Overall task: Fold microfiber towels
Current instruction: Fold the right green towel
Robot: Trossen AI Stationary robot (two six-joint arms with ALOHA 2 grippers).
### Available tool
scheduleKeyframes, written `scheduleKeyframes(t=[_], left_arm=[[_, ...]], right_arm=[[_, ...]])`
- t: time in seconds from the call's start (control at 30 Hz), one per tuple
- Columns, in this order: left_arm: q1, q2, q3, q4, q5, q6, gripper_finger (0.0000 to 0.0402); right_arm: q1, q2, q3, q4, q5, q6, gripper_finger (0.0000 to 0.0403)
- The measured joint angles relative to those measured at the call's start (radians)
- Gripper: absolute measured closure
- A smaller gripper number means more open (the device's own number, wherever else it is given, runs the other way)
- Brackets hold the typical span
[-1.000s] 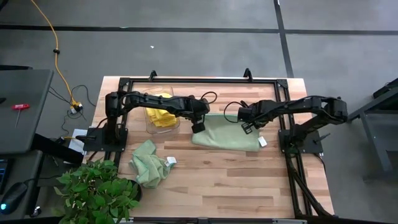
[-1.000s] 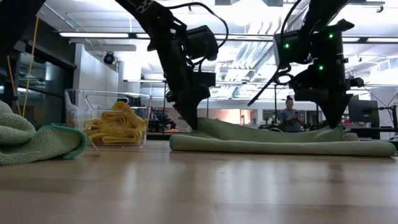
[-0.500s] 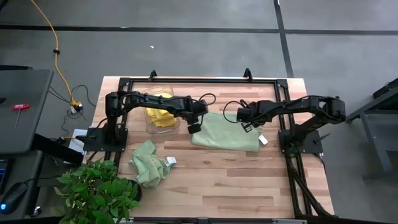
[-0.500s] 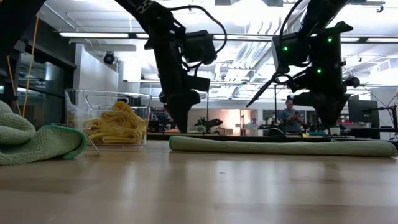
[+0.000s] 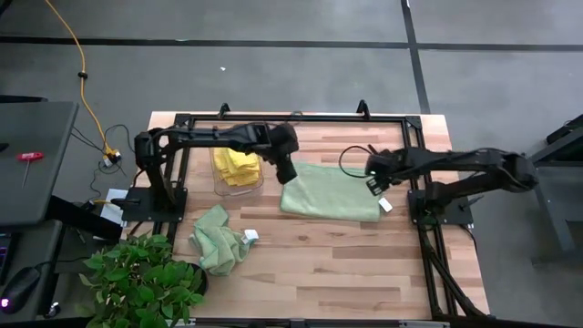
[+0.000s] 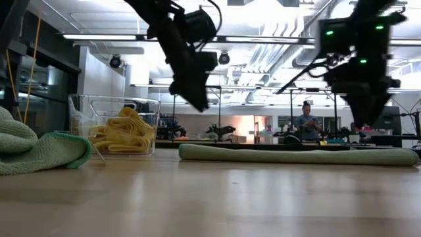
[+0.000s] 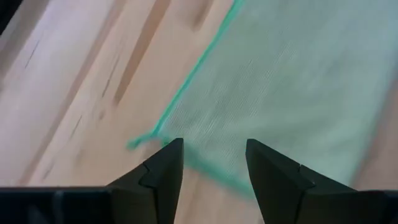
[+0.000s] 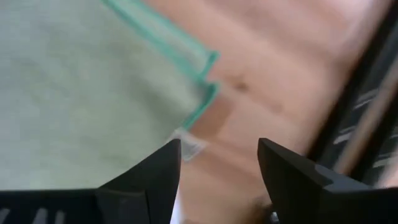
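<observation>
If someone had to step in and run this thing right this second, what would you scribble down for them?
Left gripper: open, empty, lifted off the left end of the folded green towel.
Right gripper: open, empty, raised by that towel's right end, near its white tag.
Green towel lies flat mid-table, folded over once, edges roughly lined up.
Yellow towels sit in the clear bin at the back left.
A second green towel lies crumpled at the front left, near the plant.
Done: yellow ones binned, one fold on the flat green towel.
Left: probably finish that towel, then fold the crumpled one.
</observation>
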Motion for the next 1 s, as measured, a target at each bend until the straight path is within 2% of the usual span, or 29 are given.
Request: scheduleKeyframes(t=[0.17, 0.27, 0.4, 0.57, 0.73, 1.0], left_arm=[[0.024, -0.006, -0.034, 0.214, 0.169, -0.129, 0.0238], [-0.009, 0.019, -0.048, 0.242, 0.144, -0.149, 0.0238], [-0.067, 0.083, -0.053, 0.191, 0.065, -0.156, 0.0241], [-0.134, 0.162, -0.051, 0.19, 0.004, -0.206, 0.0251], [-0.171, 0.204, -0.051, 0.17, -0.012, -0.25, 0.0269], [-0.178, 0.212, -0.051, 0.127, -0.015, -0.255, 0.0281]], right_arm=[[0.001, -0.235, -0.144, 0.114, -0.15, 0.111, 0.0197], [0.001, -0.345, -0.185, 0.152, -0.18, 0.173, 0.0197], [0.001, -0.417, -0.217, 0.16, -0.186, 0.298, 0.0197], [0.0, -0.388, -0.262, 0.184, -0.236, 0.399, 0.0197], [0.001, -0.325, -0.298, 0.212, -0.31, 0.414, 0.0197], [0.001, -0.254, -0.304, 0.316, -0.314, 0.42, 0.0197]])
